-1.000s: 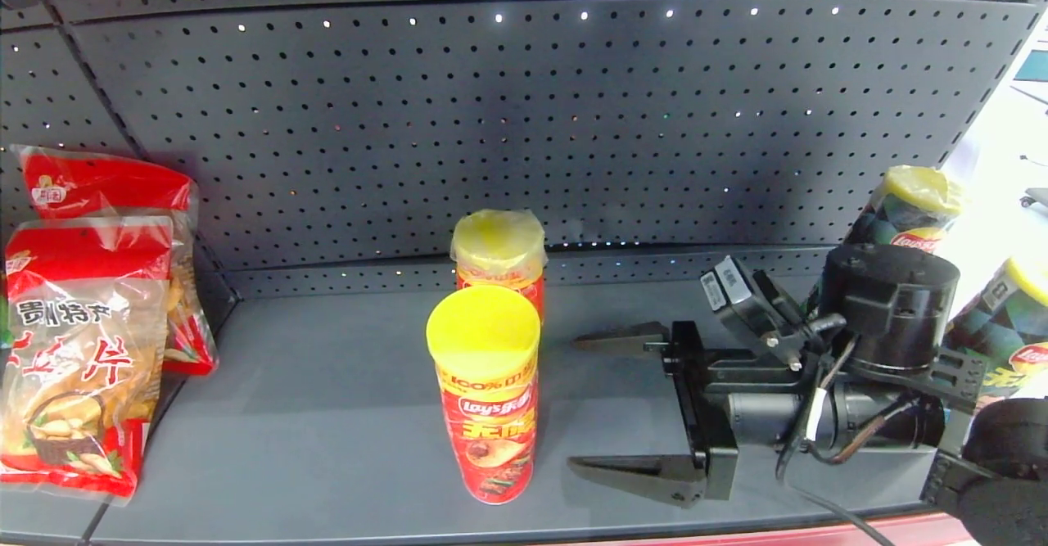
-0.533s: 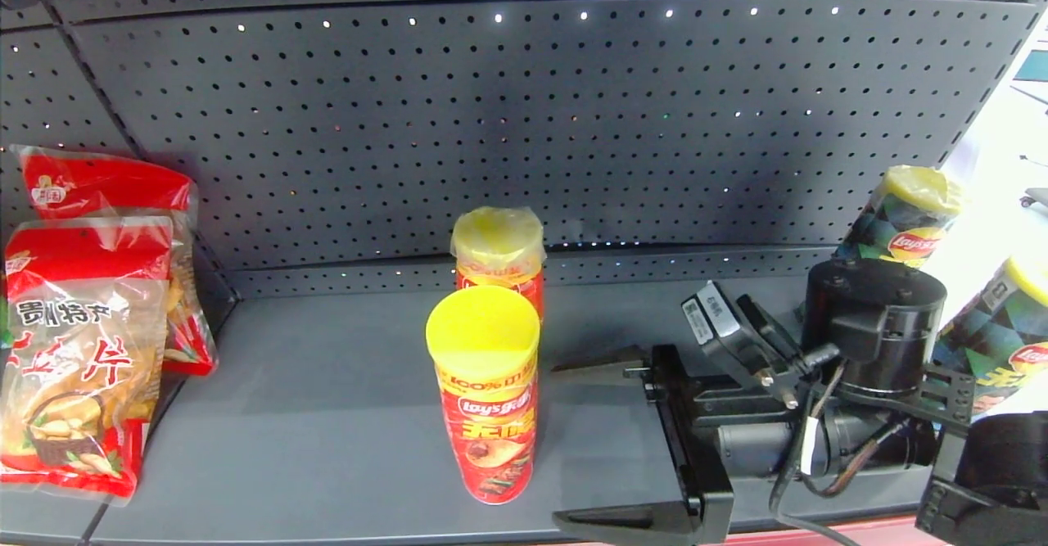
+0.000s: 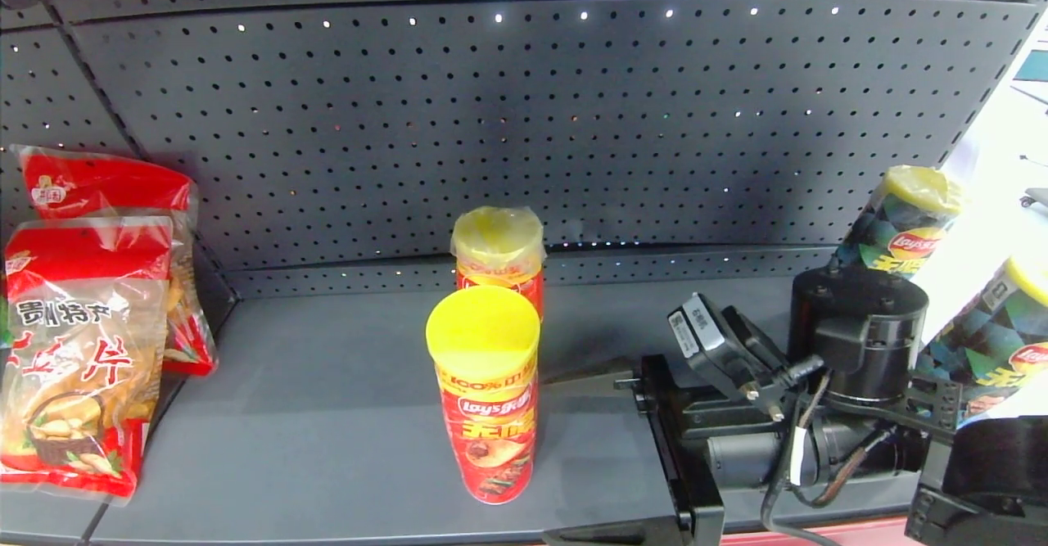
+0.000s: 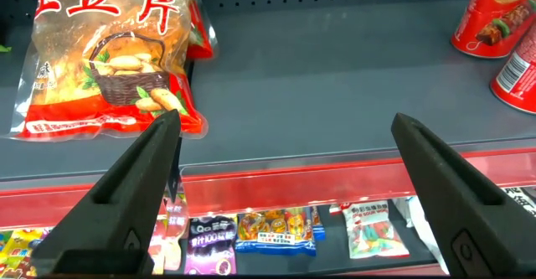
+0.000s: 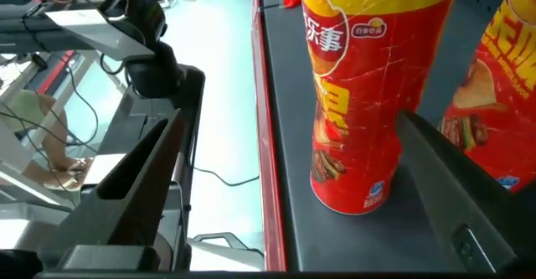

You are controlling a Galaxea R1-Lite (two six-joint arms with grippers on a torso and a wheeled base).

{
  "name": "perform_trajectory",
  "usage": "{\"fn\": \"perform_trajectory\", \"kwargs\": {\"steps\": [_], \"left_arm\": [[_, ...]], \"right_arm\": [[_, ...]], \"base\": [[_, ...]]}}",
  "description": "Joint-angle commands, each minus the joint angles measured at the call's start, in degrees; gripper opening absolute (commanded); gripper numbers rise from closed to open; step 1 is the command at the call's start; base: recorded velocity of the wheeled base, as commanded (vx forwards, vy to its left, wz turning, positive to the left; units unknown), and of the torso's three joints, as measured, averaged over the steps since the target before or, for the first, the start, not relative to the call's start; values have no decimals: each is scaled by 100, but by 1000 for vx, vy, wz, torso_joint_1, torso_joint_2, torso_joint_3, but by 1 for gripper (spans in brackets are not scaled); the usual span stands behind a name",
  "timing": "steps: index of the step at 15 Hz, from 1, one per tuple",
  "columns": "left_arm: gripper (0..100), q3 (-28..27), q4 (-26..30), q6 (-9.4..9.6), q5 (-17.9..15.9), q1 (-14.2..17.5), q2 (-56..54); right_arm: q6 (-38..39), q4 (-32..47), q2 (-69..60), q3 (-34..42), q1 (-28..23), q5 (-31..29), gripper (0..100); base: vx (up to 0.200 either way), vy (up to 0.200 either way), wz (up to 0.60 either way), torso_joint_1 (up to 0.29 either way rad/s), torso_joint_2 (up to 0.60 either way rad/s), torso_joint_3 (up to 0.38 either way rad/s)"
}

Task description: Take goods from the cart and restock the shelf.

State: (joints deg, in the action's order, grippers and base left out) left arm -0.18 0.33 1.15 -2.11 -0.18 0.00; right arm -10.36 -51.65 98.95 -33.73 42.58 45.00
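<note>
Two red chip cans with yellow lids stand on the grey shelf [image 3: 327, 415], the front can [image 3: 487, 390] ahead of the rear can [image 3: 498, 251]. My right gripper [image 3: 547, 462] is open just right of the front can, low over the shelf's front edge, with nothing between its fingers. In the right wrist view the front can [image 5: 368, 103] stands upright beyond the open right gripper [image 5: 293, 121], with the rear can [image 5: 502, 103] beside it. My left gripper [image 4: 285, 120] is open and holds nothing, in front of the shelf's red front edge [image 4: 335, 166].
Red snack bags [image 3: 74, 349] lean at the shelf's left end, also a bag [image 4: 109, 53] in the left wrist view. Two dark green cans [image 3: 909, 218] [image 3: 999, 333] stand at the right end. A perforated back panel [image 3: 524, 120] closes the rear. Small packets [image 4: 276, 229] lie on the lower shelf.
My right gripper has drawn back toward the shelf's front edge and slightly toward the front can, staying open; its lower finger now sits at the picture's bottom edge. The cans have not moved.
</note>
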Motion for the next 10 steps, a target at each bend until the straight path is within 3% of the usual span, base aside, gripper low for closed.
{"fn": "perform_trajectory", "kwargs": {"steps": [1,10], "left_arm": [[100,1,2,0,0,1,0],[100,1,2,0,0,1,0]], "right_arm": [[-1,-20,37,-2,40,0,100],[17,-73,45,148,57,36,100]], "base": [[0,0,0,0,0,0],[0,0,0,0,0,0]]}}
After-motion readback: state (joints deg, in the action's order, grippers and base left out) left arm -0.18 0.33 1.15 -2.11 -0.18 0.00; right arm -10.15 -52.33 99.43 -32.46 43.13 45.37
